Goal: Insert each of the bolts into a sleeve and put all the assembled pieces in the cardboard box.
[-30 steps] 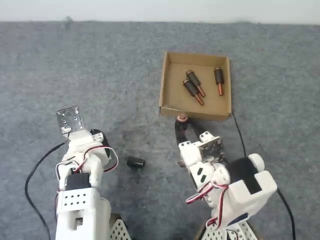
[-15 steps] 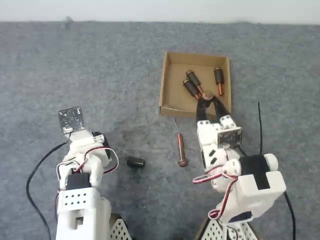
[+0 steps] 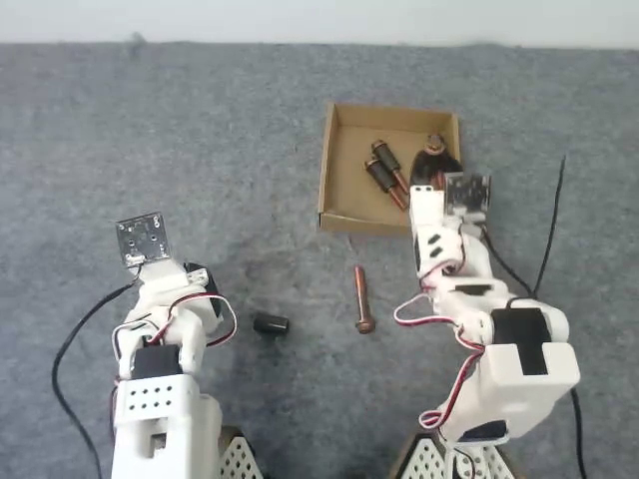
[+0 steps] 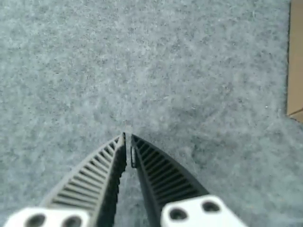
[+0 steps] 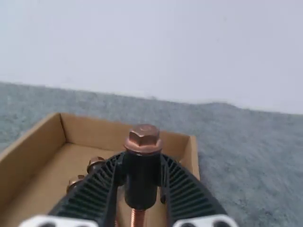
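My right gripper (image 5: 139,182) is shut on an assembled piece (image 5: 140,172), a black sleeve with a copper bolt head on top. In the high view the right gripper (image 3: 436,165) is over the right side of the cardboard box (image 3: 327,170). Three more assembled pieces (image 3: 384,172) lie in the box. On the mat, a loose copper bolt (image 3: 361,297) lies in front of the box, and a loose black sleeve (image 3: 271,324) lies to its left. My left gripper (image 4: 128,138) is shut and holds nothing, low over bare mat beside the left arm (image 3: 165,299).
Grey carpet covers the table up to a pale wall at the back. A box corner (image 4: 296,66) shows in the left wrist view. Cables trail beside both arm bases. Open mat lies left of the box.
My right arm swung from the mat in front of the box to over the box. The piece it carried is still in its gripper. Its fingers stayed shut on the assembled piece.
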Controlling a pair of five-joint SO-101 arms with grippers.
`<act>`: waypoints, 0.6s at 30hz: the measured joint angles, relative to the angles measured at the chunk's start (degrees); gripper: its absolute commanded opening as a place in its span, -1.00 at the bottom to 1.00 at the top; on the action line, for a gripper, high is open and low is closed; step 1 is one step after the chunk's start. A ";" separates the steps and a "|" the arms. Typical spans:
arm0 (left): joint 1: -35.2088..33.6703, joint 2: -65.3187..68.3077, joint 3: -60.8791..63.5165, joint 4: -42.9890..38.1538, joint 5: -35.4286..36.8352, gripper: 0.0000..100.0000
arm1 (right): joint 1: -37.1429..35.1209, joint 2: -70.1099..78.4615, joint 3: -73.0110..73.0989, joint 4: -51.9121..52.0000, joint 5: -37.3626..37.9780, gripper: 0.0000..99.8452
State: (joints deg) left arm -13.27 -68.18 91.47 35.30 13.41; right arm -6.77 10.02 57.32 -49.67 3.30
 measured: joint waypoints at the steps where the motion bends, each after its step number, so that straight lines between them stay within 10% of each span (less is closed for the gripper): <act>1: 0.00 0.00 0.00 0.00 0.00 -0.98 | 0.00 0.09 -1.58 3.34 0.00 -0.99; 18: 0.00 0.00 0.00 0.00 0.00 -0.98 | -0.26 1.23 -33.58 58.02 7.03 -0.99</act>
State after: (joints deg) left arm -13.27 -68.18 91.47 35.30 13.41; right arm -7.03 11.25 23.74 8.35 10.33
